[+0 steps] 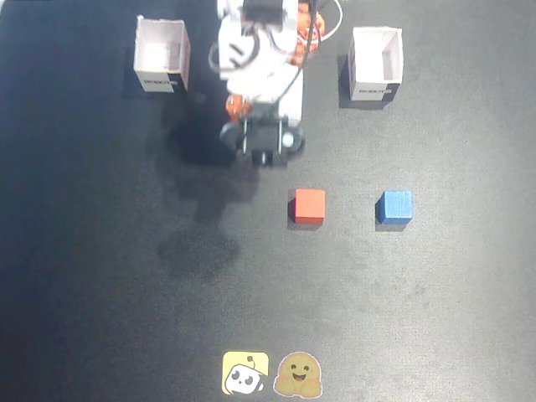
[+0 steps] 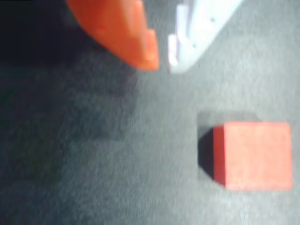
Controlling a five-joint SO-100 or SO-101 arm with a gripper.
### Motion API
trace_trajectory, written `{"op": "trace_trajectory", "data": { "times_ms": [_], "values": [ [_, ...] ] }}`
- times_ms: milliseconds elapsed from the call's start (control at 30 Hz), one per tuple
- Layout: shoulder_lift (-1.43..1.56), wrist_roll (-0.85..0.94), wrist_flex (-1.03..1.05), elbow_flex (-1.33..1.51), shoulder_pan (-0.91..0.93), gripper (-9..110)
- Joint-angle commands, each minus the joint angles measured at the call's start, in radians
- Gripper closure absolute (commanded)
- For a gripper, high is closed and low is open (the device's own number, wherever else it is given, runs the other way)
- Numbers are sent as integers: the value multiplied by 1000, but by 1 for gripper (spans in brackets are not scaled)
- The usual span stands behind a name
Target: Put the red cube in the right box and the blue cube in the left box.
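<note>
The red cube [image 1: 309, 205] lies on the dark mat right of centre in the fixed view; in the wrist view it [image 2: 255, 154] sits at the lower right. The blue cube [image 1: 394, 207] lies to its right. The left box [image 1: 162, 57], pinkish inside, stands at the view's back left. The right box [image 1: 375, 63], with a broad white inner wall, stands at the view's back right. My gripper [image 1: 263, 153] hangs above the mat, behind and left of the red cube. In the wrist view the gripper [image 2: 162, 63] has its orange and white tips nearly together, holding nothing.
The arm's white and orange base [image 1: 264, 42] stands between the two boxes at the back. Two stickers, a yellow one [image 1: 245, 373] and a smiling face [image 1: 299, 375], lie at the mat's front edge. The arm's shadow falls left of the gripper.
</note>
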State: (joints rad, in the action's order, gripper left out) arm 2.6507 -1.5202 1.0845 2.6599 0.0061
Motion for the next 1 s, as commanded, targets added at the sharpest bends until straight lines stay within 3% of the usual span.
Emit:
{"op": "trace_trajectory", "data": {
  "times_ms": [0,267,967],
  "values": [
    [-38,-37,-63,-60,-38,101],
    [-210,-167,-144,-123,-141,96],
    [-538,-304,-373,-193,-278,81]
  ]
}}
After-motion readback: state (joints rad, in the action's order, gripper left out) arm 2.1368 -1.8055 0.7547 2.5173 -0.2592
